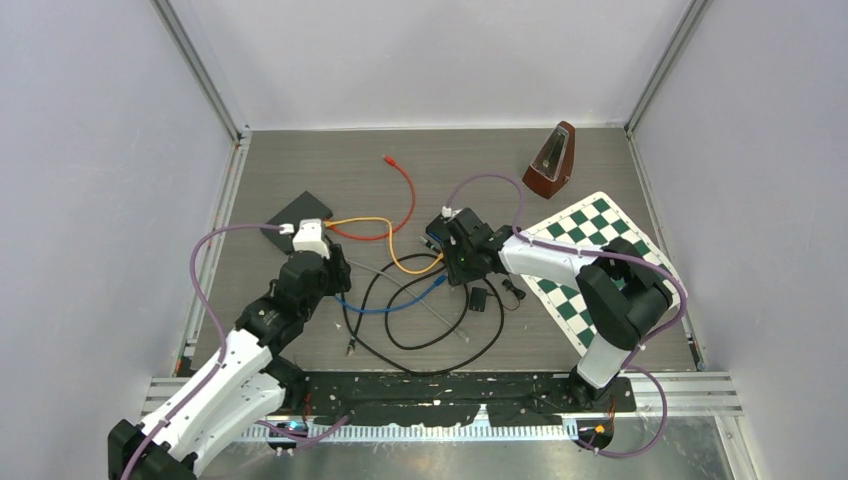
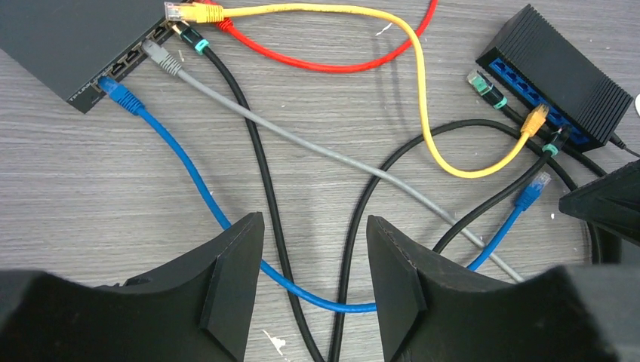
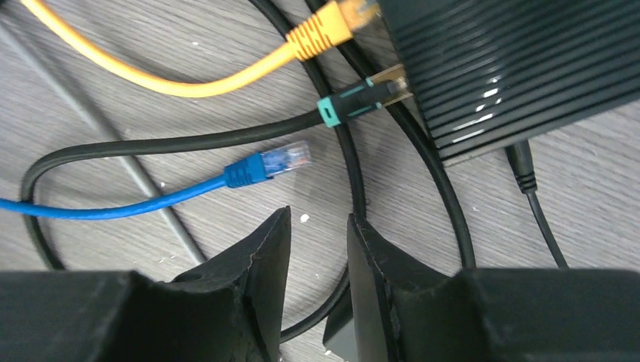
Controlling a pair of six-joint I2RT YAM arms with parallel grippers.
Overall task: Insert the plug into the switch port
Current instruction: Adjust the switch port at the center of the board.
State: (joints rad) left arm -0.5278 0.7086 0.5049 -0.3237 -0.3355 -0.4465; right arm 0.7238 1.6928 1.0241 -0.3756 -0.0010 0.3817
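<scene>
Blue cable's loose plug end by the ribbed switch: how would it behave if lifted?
Probably floppy: the blue cable lies in a slack loop. Its other end looks seated in the flat switch, so a long pull would likely tug there. The clear plug looks light, perhaps slippery.
</scene>
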